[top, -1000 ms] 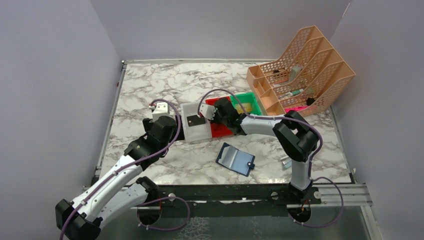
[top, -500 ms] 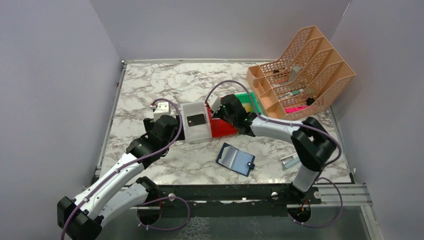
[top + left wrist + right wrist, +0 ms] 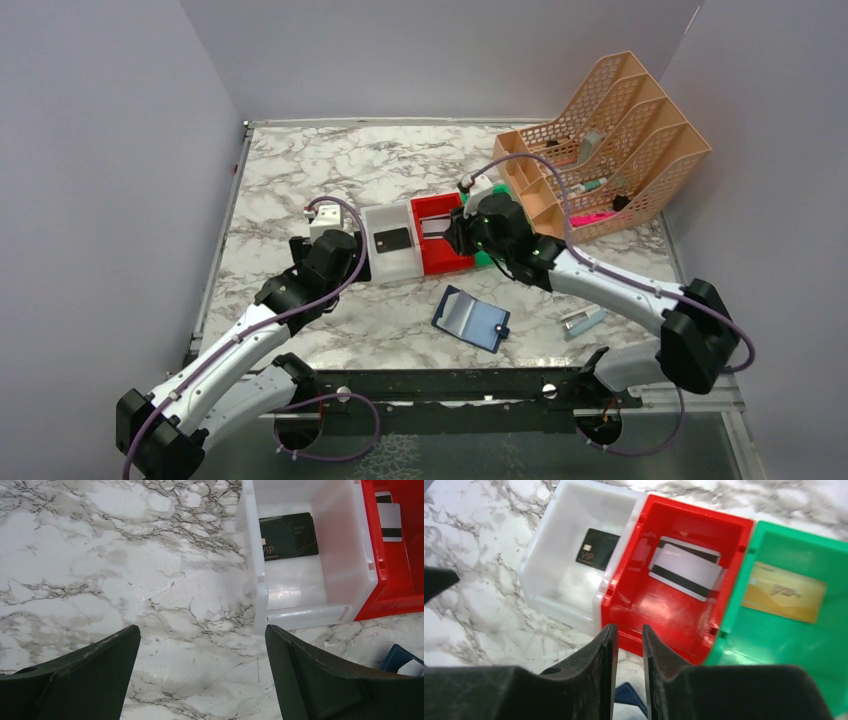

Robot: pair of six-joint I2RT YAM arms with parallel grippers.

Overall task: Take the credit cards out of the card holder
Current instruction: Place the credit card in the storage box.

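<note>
- Plain grey walls close in a marble-patterned table (image 3: 300, 180), and a peach mesh organiser (image 3: 610, 140) stands at its far right corner.
- Three bins sit in a row in the middle of the table, each touching the next: a white bin (image 3: 559, 575), a red bin (image 3: 664, 610) and a green bin (image 3: 784, 645).
- The left gripper (image 3: 201, 630) hangs low over bare table. Its fingers are spread wide and it holds nothing.
- The white bin lies just ahead of this gripper, off toward its right finger. A black card (image 3: 289, 536) lies flat on the bin's floor.
- The right gripper (image 3: 628, 627) hovers above the near wall of the red bin. Its fingers are almost together, with a slim gap and nothing between them.
- Straight ahead of the right gripper, a whitish card (image 3: 686, 567) with a dark stripe lies in the red bin, toward the far wall.
- Ahead and to the right in the right wrist view, a gold card (image 3: 784, 592) lies flat in the green bin.
- The card holder (image 3: 472, 318) lies open on the table with its pale inside up. It is apart from the bins and nearer the arm bases than the right gripper.
- In the right wrist view, a blue corner of the card holder shows through the gap between the fingers.
- A small silver-blue object (image 3: 582, 320) lies on the table beside the right arm, on the far side of the card holder from the left gripper.
</note>
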